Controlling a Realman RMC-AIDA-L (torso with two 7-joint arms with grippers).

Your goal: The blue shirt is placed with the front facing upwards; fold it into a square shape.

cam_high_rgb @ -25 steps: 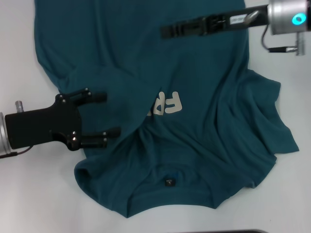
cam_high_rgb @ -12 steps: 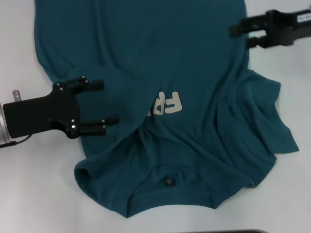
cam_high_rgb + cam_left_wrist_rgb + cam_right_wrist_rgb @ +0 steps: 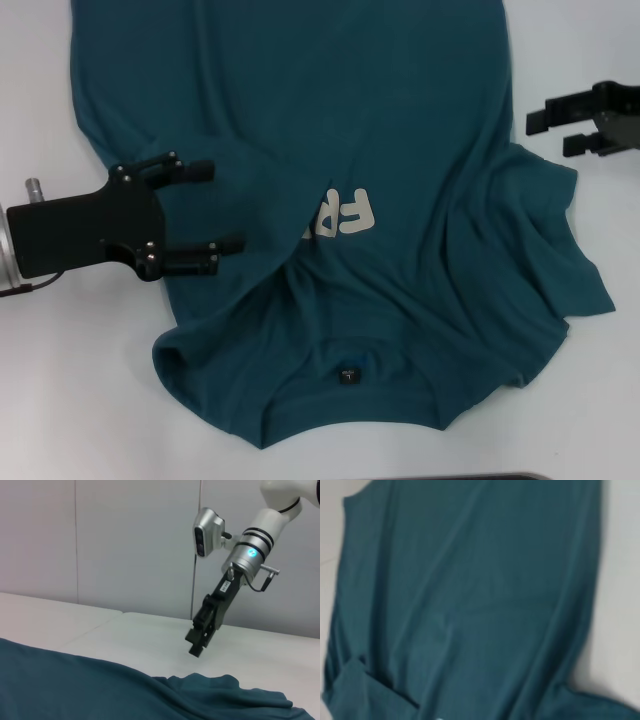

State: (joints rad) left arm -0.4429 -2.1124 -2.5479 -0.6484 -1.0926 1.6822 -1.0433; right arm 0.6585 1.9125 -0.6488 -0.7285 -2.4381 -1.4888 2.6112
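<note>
Head view shows the blue shirt spread on the white counter, collar nearest the robot, with wrinkles and folds across the fabric. Cream block lettering is partly covered by a fold, and a small black neck label sits inside the collar. The left end effector, matte black with screw heads, lies over the shirt's edge; its fingers are spread wide and grip nothing. The lettering lies beyond its fingertips. The right end effector is off the fabric, over bare counter just beside the shirt's other edge, fingers apart and empty.

Left wrist view alone shows the right end effector raised clear above the counter, angled downward, with a glowing ring on its silver wrist.

Right wrist view shows teal cloth with long soft creases and white counter on both sides.
</note>
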